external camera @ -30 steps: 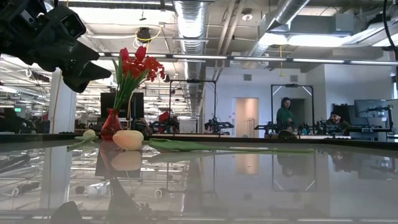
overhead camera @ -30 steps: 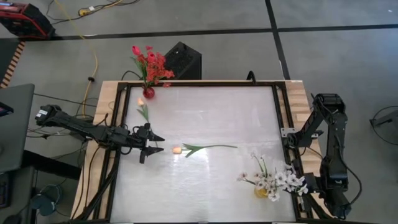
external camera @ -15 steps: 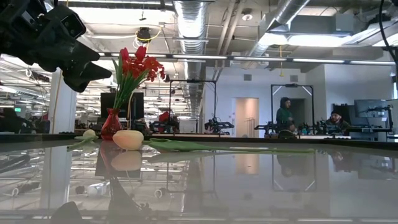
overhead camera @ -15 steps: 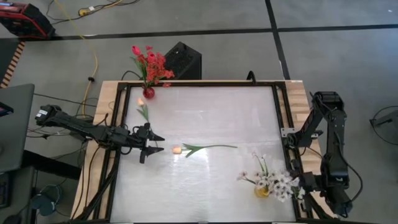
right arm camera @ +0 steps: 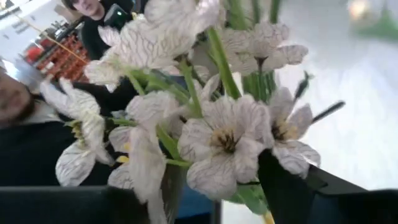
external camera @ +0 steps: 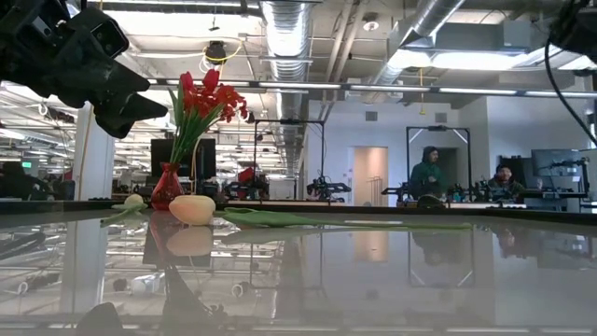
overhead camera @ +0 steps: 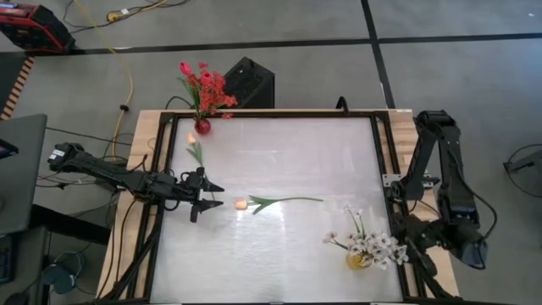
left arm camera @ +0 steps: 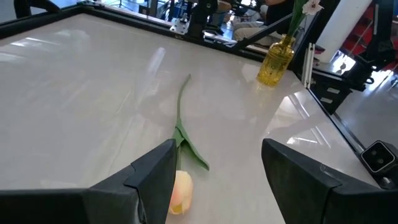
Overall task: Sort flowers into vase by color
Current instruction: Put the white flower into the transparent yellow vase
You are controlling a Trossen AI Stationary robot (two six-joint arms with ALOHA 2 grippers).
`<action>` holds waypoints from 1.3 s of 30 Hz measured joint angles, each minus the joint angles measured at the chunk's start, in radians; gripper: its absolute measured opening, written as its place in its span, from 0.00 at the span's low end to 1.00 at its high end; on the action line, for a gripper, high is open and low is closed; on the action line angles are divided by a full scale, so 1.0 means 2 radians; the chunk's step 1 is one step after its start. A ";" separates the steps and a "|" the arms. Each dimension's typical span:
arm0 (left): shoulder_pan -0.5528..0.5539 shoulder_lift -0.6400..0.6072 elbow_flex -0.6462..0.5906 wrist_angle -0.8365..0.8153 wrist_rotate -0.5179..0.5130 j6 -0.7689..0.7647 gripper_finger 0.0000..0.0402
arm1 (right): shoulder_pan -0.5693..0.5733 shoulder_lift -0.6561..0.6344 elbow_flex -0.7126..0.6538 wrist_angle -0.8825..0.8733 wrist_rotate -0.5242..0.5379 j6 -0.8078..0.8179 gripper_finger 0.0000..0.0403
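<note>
A pale orange tulip [overhead camera: 241,204] lies flat on the table, its bud toward the left and its stem running right. My left gripper [overhead camera: 210,202] hovers open just left of the bud [left arm camera: 180,190], raised off the table [external camera: 117,98]. A second orange tulip [overhead camera: 195,146] lies by the red vase [overhead camera: 202,127], which holds red flowers. White flowers [overhead camera: 377,247] stand in the yellow vase [overhead camera: 356,261] at the near right. My right gripper [overhead camera: 408,250] is open beside them, with blossoms [right arm camera: 217,137] filling the space between its fingers. My right gripper has white blossoms [right arm camera: 186,112] between and in front of its spread fingers [right arm camera: 292,186], level from the table's right side. I cannot tell whether a finger touches them. The stems stand in the yellow vase.
A dark frame [overhead camera: 385,152] runs around the white tabletop, with wooden boards outside it. The far right of the table [overhead camera: 322,152] lies bare. People sit at desks in the room beyond [external camera: 429,173].
My right arm has swung up and back toward the table's right edge. The white blooms that leaned out over that edge have swung back over the yellow vase.
</note>
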 joint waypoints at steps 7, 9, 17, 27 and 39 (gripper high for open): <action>0.000 0.000 0.000 0.000 0.000 -0.001 0.56 | -0.027 -0.050 0.000 0.003 -0.080 0.079 0.52; 0.000 0.000 0.000 0.000 0.000 -0.001 0.56 | -0.035 -0.060 0.000 -0.001 -0.089 0.095 0.52; 0.000 0.000 0.000 0.000 0.000 0.005 0.56 | -0.072 -0.057 0.000 -0.011 -0.091 0.127 0.53; 0.000 0.000 0.000 0.000 0.000 0.003 0.56 | -0.109 -0.018 0.000 -0.011 -0.098 0.081 0.64; 0.000 0.000 0.000 0.000 0.000 0.008 0.56 | -0.102 -0.012 0.000 -0.057 -0.260 0.160 0.65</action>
